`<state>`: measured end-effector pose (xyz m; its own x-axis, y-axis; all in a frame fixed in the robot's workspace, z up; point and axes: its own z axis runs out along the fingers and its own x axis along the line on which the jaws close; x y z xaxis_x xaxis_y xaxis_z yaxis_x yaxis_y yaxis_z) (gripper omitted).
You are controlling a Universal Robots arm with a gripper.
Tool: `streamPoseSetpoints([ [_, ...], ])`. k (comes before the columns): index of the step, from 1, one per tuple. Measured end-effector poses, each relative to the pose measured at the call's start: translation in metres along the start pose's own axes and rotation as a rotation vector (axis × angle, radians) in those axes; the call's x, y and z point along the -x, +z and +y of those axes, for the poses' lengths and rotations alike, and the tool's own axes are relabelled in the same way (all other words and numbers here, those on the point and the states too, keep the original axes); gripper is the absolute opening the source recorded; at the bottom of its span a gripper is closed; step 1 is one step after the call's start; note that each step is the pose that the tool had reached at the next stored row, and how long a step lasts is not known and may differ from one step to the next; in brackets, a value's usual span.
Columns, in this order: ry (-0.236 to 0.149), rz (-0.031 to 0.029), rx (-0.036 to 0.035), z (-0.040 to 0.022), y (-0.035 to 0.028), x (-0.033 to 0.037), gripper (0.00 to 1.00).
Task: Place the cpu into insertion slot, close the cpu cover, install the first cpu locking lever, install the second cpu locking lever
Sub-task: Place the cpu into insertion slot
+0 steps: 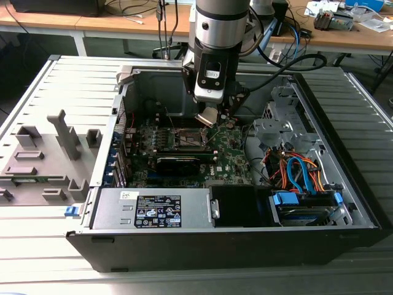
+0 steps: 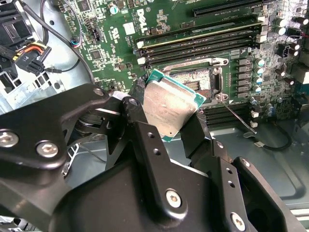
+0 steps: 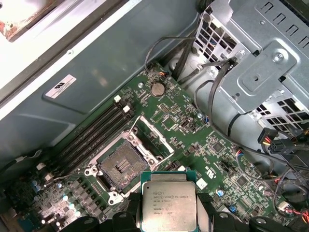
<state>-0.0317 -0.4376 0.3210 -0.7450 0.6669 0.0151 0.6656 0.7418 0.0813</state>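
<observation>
The hand (image 2: 169, 121) is clamped on the cpu (image 2: 170, 99), one finger (image 2: 137, 104) at each of two opposite edges, metal face showing in both wrist views. In the exterior view the cpu (image 1: 207, 118) hangs tilted above the motherboard (image 1: 230, 157) inside the open case (image 1: 245, 246), which lies on the table (image 1: 37, 233). It is apart from the slot (image 1: 184, 140), just towards the exterior view's right of it. In the first wrist view the slot (image 3: 120, 166) lies bare, its cover (image 3: 157, 135) swung up and open at the far edge.
</observation>
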Motion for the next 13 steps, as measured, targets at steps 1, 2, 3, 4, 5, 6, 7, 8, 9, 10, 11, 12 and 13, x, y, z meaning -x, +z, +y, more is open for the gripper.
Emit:
streamPoseSetpoints([
  [1, 0.001, -0.0001, -0.0001, 0.0, 0.0, 0.0, 0.55],
  [2, 0.002, -0.0001, 0.0, 0.0, 0.0, 0.0, 0.55],
  [3, 0.003, -0.0002, 0.0, 0.0, 0.0, 0.0, 0.55],
  [4, 0.004, -0.0003, 0.0001, 0.0, 0.0, 0.0, 0.55],
  [5, 0.005, -0.0004, 0.0, 0.0, 0.0, 0.0, 0.55],
  [6, 0.007, -0.0005, 0.0001, 0.0, 0.0, 0.0, 0.55],
  [7, 0.007, -0.0006, 0.0, 0.0, 0.0, 0.0, 0.55],
  [8, 0.008, -0.0007, 0.0001, 0.0, 0.0, 0.0, 0.55],
  [9, 0.01, -0.0008, 0.0001, 0.0, 0.0, 0.0, 0.55],
  [10, 0.011, -0.0008, 0.0002, 0.0, 0.0, 0.0, 0.55],
  [11, 0.011, -0.0009, 0.0001, 0.0, 0.0, 0.0, 0.55],
  [12, 0.013, -0.0011, 0.0002, 0.0, 0.0, 0.0, 0.55],
  [13, 0.013, -0.0011, 0.0002, 0.0, 0.0, 0.0, 0.55],
])
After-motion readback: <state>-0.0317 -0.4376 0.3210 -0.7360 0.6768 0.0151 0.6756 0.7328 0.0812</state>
